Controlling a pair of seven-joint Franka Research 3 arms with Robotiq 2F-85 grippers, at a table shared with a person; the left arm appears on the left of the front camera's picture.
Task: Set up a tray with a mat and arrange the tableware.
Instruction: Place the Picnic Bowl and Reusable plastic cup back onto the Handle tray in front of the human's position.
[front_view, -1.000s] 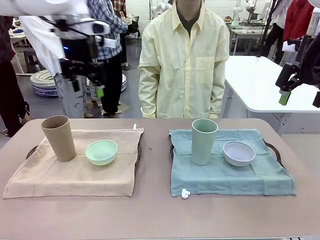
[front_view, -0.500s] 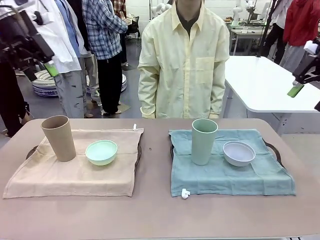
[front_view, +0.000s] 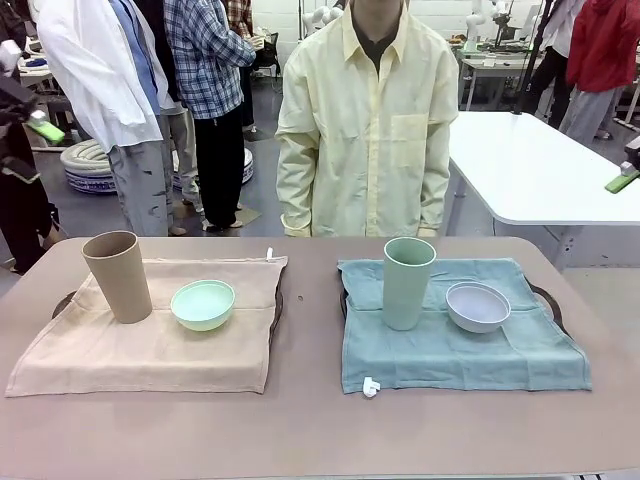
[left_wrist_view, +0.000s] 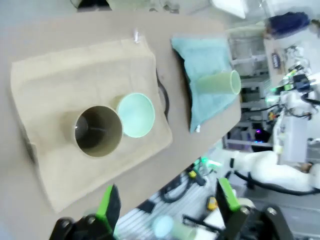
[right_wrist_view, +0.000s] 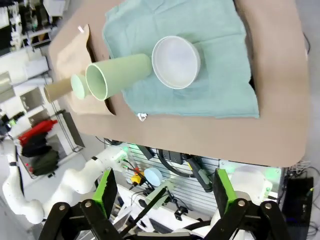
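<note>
the left gripper (left_wrist_view: 165, 202) had its fingers wide apart, with nothing between them; the green pads looked flat and smooth on black fingers. it hung high above the desk (left_wrist_view: 45, 30), well apart from everything on it. far under these fingers lay a beige mat (left_wrist_view: 55, 85), a soft cloth with some wrinkles, and on it stood the tan cup (left_wrist_view: 98, 131), a tall round cup without handle, matte outside and dark inside. just beside it sat the mint green bowl (left_wrist_view: 135, 115), small, round and smooth.

the right gripper (right_wrist_view: 165, 192) also had its fingers wide apart and empty, high over the near edge of the desk. under them, well apart, a teal mat (right_wrist_view: 200, 85) of soft towel-like cloth was spread. the pale green cup (right_wrist_view: 116, 74), tall and a little wider at the rim, stood on it, and the greyish white bowl (right_wrist_view: 176, 61), shallow and round, sat just beside the cup.

in the front view the tan cup (front_view: 117, 276) and the mint green bowl (front_view: 203, 304) were on the beige mat (front_view: 120, 350) at the left, the pale green cup (front_view: 407, 283) and the greyish white bowl (front_view: 478, 306) on the teal mat (front_view: 450, 355) at the right. dark tray (front_view: 549, 300) edges showed from under the mats. a person (front_view: 367, 130) in a pale yellow shirt stood behind the brown desk (front_view: 310, 420).
</note>
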